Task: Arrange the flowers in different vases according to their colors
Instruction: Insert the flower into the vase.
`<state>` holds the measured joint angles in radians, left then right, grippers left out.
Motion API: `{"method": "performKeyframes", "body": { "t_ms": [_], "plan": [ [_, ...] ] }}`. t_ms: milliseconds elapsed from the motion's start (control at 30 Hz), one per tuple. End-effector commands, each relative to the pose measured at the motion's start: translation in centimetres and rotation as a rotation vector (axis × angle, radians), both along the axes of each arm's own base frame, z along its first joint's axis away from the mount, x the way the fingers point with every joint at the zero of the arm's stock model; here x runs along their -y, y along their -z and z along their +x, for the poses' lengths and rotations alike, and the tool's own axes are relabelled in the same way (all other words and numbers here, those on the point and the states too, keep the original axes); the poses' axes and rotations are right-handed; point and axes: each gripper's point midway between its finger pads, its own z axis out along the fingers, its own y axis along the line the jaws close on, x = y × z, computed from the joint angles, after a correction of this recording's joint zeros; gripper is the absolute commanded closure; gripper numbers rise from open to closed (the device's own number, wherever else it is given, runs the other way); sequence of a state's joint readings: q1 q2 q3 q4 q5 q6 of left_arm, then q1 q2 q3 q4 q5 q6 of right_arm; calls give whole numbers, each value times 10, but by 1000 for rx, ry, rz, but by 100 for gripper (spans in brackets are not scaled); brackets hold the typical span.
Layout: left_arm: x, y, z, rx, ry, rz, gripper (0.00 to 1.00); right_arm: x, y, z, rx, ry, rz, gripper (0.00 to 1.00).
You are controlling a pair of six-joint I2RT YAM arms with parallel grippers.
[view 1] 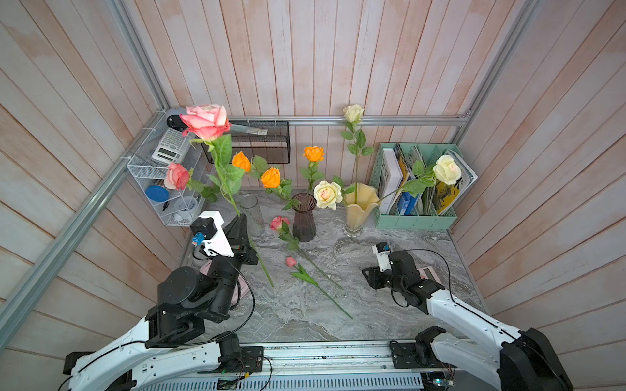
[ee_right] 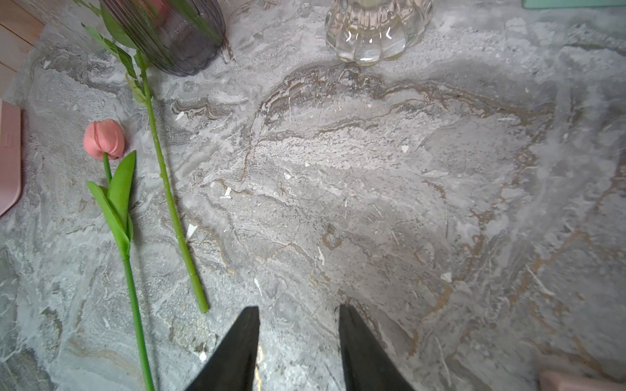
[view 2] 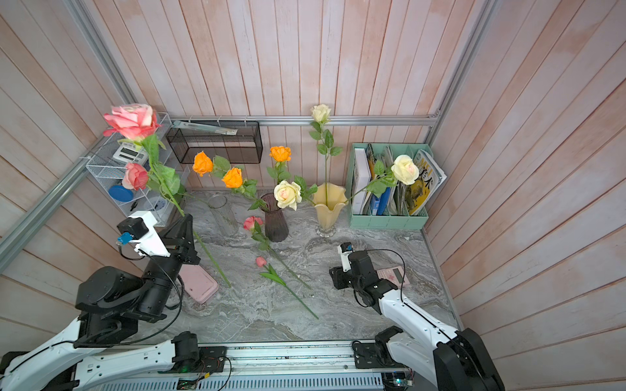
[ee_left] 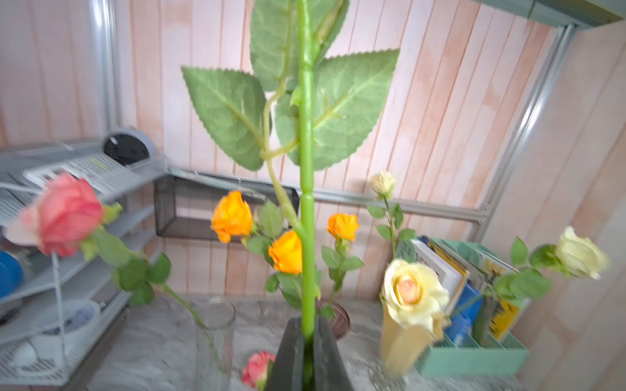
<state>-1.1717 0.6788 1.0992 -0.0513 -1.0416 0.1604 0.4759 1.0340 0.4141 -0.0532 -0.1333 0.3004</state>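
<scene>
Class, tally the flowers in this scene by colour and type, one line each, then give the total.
Orange roses: 3
Cream roses: 3
Pink roses: 3
Pink tulip: 1
Total: 10

The right gripper (ee_right: 299,308) holds its two dark fingers apart with nothing between them, over the bare grey marbled tabletop (ee_right: 406,203). A leafy green stem (ee_right: 169,203) and a pink tulip (ee_right: 104,138) lie flat side by side, not touching. The stem's far end passes the ribbed purple vase (ee_right: 176,40). A fluted clear glass foot (ee_right: 369,37) stands near that vase.
</scene>
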Motion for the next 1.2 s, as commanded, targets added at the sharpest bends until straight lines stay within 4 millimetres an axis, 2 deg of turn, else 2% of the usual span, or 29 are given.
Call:
{"method": "performKeyframes", "body": {
  "t_ms": [0, 200, 333, 400, 433, 633, 767, 967, 1167],
  "plan": [
    [-55, -58, -12, 110, -214, -36, 100, -3, -8, 3, 17, -22, -1, 55],
    [-79, -83, -20, 234, -354, -6, 100, -10, -14, 11, 23, -38, 13, 55],
    [-89, -93, -11, 248, -453, 40, 100, -16, -12, 16, 12, -52, 20, 55],
    [-87, -95, 5, 227, -461, 36, 100, -19, -9, 19, 0, -56, 21, 56],
    [-88, -90, 20, 196, -465, 46, 100, -20, -8, 19, -9, -59, 22, 56],
    [-114, -66, 93, 119, -435, -57, 100, -27, 0, 21, -69, -83, 24, 56],
    [-113, -56, 138, 110, -370, -84, 100, -29, 2, 20, -86, -115, -4, 56],
    [-117, -45, 182, 111, -373, -85, 100, -32, 7, 20, -96, -151, -21, 57],
    [-120, -34, 206, 115, -405, -51, 100, -32, 12, 21, -103, -177, -34, 57]
  ]
}}
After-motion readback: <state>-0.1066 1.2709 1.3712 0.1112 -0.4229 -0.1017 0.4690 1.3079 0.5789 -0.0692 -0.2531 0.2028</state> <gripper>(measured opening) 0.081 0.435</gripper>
